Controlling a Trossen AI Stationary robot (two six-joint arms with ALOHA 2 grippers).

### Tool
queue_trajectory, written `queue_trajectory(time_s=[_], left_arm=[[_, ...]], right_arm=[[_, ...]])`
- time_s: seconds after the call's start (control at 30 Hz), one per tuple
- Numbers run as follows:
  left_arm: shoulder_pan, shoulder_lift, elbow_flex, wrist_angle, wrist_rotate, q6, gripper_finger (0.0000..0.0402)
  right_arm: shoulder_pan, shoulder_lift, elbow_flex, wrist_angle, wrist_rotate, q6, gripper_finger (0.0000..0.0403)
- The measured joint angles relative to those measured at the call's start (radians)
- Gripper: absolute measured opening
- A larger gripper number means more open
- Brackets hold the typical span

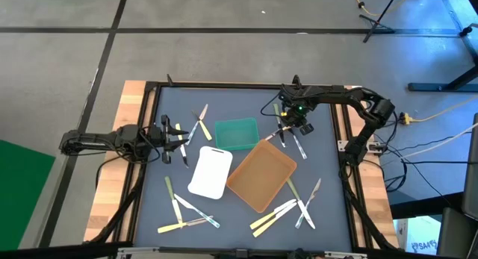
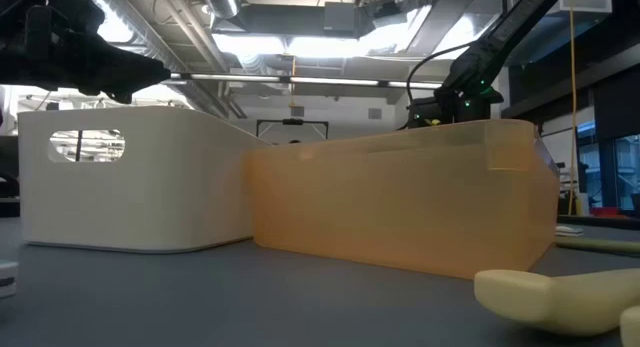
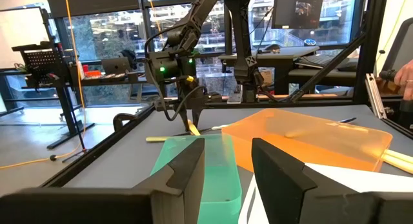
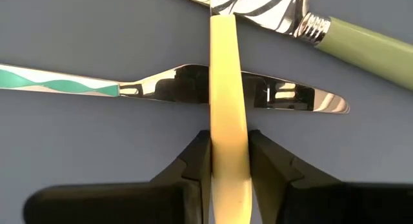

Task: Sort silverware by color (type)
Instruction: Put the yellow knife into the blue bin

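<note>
Cream-yellow plastic forms the utensil handle (image 4: 229,146) that is clamped between the two dark fingers (image 4: 193,161) of the right gripper (image 1: 287,130); the fingers are pressed against both of its sides, so the jaws are closed on it, and it is seen lying across a shiny knife with a teal-and-white striped handle (image 4: 174,85) on the grey mat, with an olive-green-handled utensil (image 4: 361,43) just beyond; in the high view this cluster is found near the far right part of the table (image 1: 332,214), just beside the far corner of the brown tray (image 1: 261,175) and to the right of the green tray (image 1: 236,133); the white tray (image 1: 210,172) is set touching the brown one on its left; further silverware is scattered around the trays: a few pieces (image 1: 200,123) near the left gripper (image 1: 181,139), a loose group (image 1: 187,213) at the near left, and another group (image 1: 287,210) at the near right; the left gripper is held above the mat at the left side, its fingers (image 3: 187,175) parted with a clear gap and nothing between them; in the low view a pale yellow utensil end (image 2: 560,297) is seen close to the camera in front of the brown tray.
</note>
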Motion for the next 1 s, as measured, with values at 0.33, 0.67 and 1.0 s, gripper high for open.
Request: queue_trajectory(time_s=[0.33,0.67,1.0], left_arm=[[0.0,0.0,0.0,0.0,0.0,0.0,0.0123],[0.0,0.0,0.0,0.0,0.0,0.0,0.0123],[0.0,0.0,0.0,0.0,0.0,-0.001,0.0123]], right_arm=[[0.0,0.0,0.0,-0.007,0.0,0.0,0.0076],[0.0,-0.014,-0.002,-0.031,0.008,0.0,0.0076],[0.0,-0.114,-0.003,-0.087,0.088,0.0,0.0076]])
